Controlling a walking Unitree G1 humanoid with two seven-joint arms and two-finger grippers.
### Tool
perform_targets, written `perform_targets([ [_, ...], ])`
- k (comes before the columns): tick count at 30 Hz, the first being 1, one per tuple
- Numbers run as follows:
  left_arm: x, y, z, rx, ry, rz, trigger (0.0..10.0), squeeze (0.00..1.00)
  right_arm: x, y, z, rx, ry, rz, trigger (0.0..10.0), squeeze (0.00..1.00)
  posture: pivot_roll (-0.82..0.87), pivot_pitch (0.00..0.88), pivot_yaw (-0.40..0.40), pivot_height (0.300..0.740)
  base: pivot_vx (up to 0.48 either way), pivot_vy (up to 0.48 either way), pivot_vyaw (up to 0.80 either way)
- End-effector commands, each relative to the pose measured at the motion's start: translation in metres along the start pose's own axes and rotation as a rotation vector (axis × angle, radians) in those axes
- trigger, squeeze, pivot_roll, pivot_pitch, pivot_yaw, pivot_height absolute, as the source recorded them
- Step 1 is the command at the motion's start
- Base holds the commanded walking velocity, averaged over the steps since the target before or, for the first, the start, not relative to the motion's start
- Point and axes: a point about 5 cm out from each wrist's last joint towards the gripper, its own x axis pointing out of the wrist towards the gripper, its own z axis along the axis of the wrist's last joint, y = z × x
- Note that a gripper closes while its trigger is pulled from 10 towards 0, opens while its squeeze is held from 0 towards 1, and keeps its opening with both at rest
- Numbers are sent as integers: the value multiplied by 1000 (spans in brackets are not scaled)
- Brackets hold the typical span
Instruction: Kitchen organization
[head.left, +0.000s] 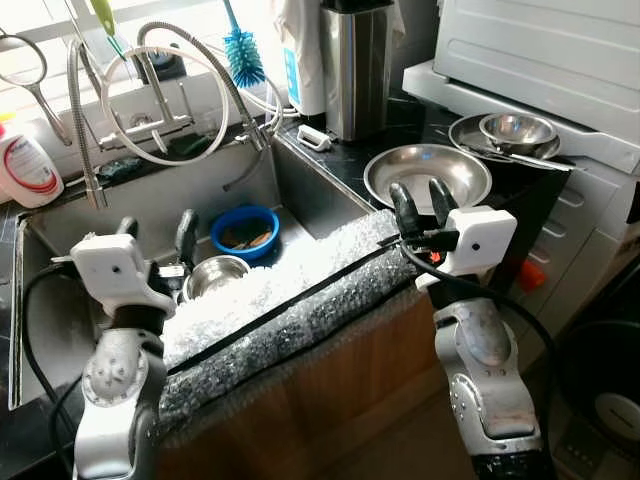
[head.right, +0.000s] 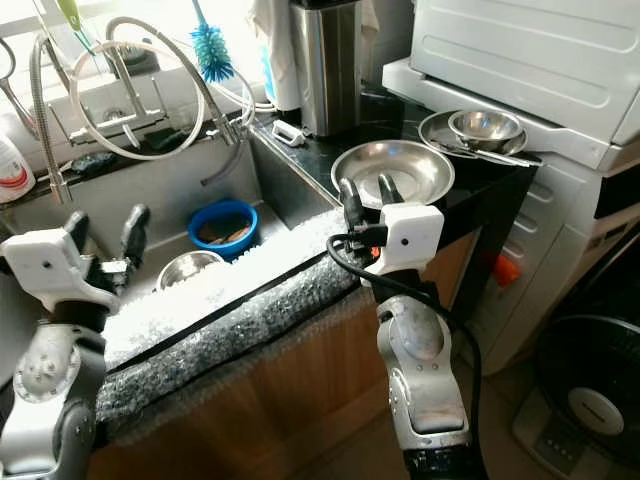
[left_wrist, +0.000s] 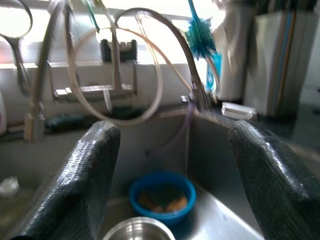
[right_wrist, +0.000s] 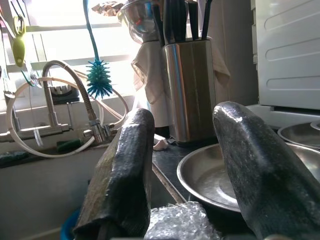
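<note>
Sink: blue bowl with scraps at the back, steel bowl just in front of it. My left gripper hovers to the left of the steel bowl, fingers spread, empty. Bubble wrap pads the front edge between me and the basin. Counter: large steel plate; my right gripper at its near rim, fingers parted, empty. Behind: knife block, blue brush, faucet hose.
</note>
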Motion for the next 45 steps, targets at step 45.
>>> perform_targets([
  [45, 9, -2, 11, 20, -57, -12, 10000, 0, -7, -7, -15, 10, 49, -56, 10000, 0, -137, 0, 119, 740, 6, 0, 0],
])
